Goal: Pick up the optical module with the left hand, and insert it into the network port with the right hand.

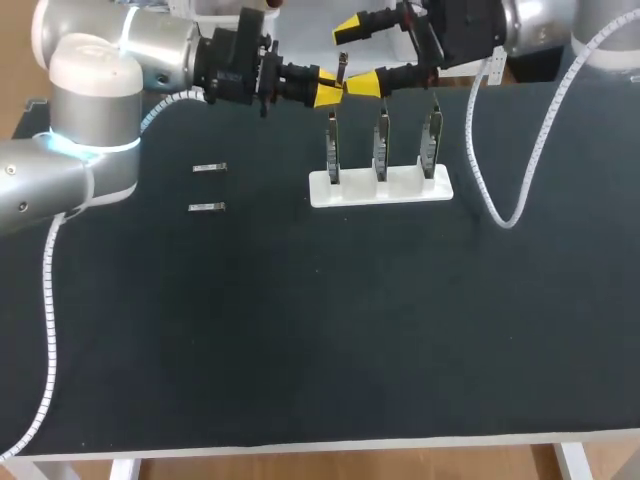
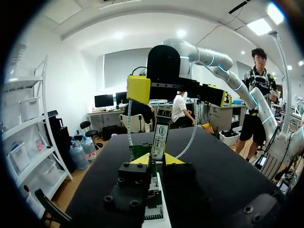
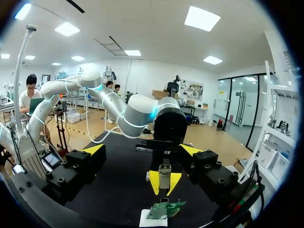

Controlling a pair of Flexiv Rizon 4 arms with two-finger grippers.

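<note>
My left gripper hangs above the table's back middle, shut on the optical module, a small metal-and-green stick held upright between its yellow tips. In the left wrist view the optical module stands up from my left gripper. My right gripper faces it, wide open, one fingertip above and one beside the module, not touching. In the right wrist view my right gripper is open, and the module is ahead, nearer its right finger. The network ports are upright boards on a white base, below both grippers.
Two more modules lie flat on the black table left of the white base. A white cable loops down from my right arm onto the table, right of the base.
</note>
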